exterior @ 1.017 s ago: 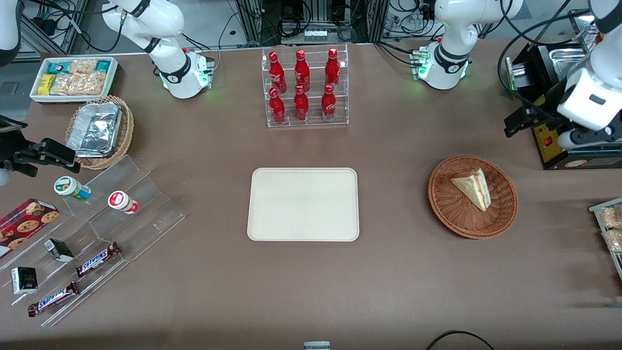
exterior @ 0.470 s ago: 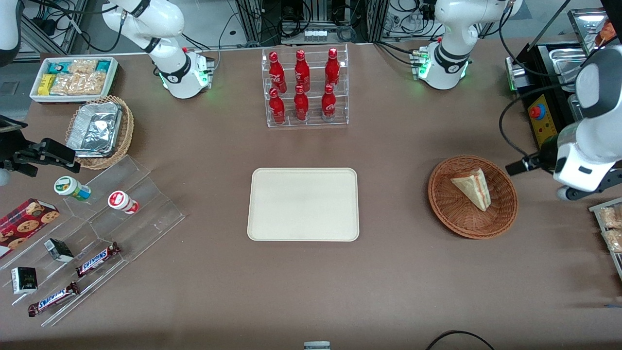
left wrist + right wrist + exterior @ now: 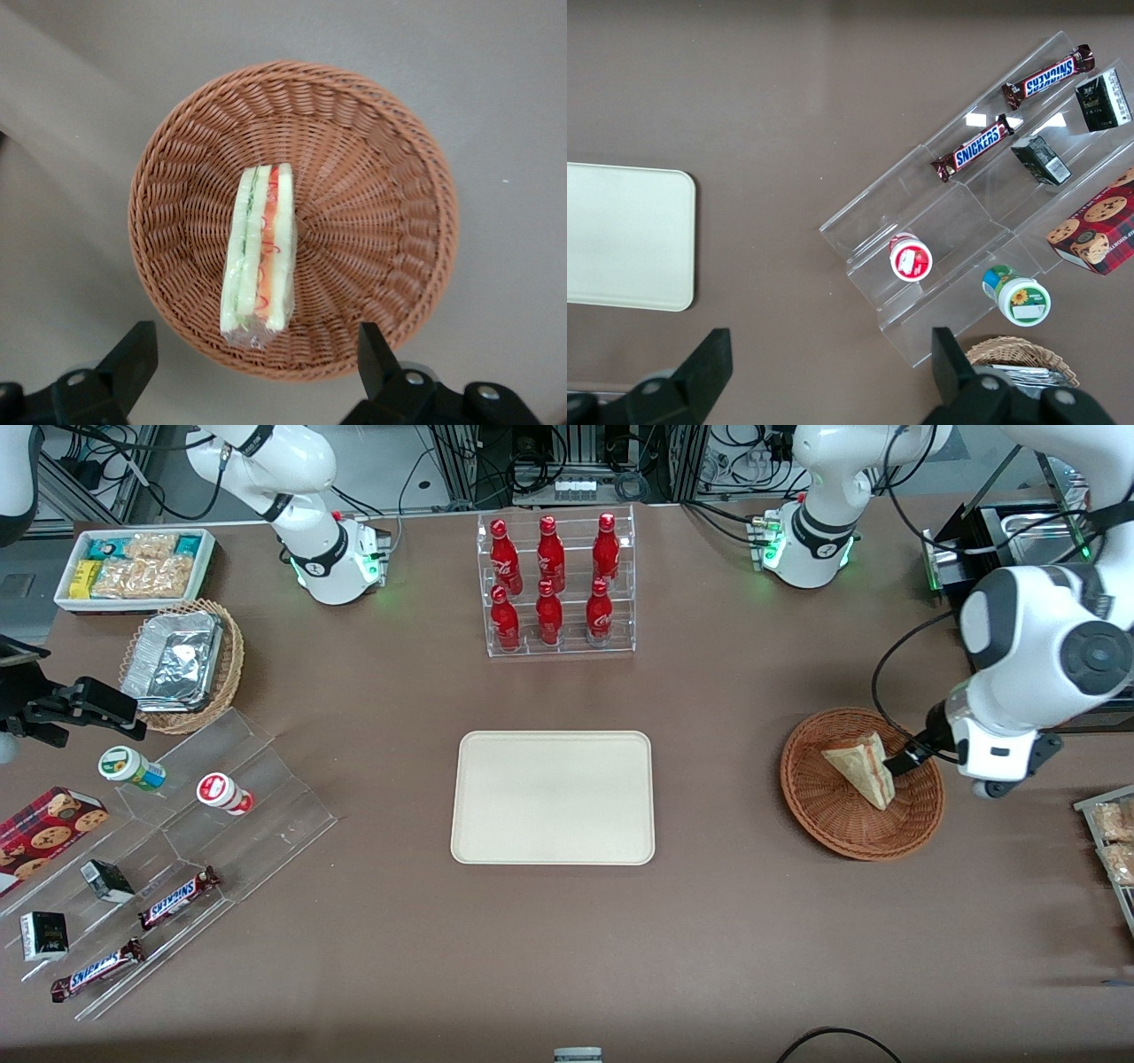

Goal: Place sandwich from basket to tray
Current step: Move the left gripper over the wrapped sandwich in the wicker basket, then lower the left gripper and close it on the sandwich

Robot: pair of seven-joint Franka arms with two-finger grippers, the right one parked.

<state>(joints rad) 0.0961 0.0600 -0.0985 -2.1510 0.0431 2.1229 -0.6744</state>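
Gripper [image 3: 252,359] has swung in over the basket [image 3: 921,815], jaws spread wide, gripping nothing. We see the sandwich [image 3: 861,769] unmoved inside, roughly 3 o'clock of the bare tray [image 3: 553,797].

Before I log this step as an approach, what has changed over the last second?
The left arm swung in from the working arm's end of the table, and its pincer, open, now hangs over the basket, above the sandwich. Nothing has been gripped. The sandwich still lies in the basket, and the tray is unmoved.
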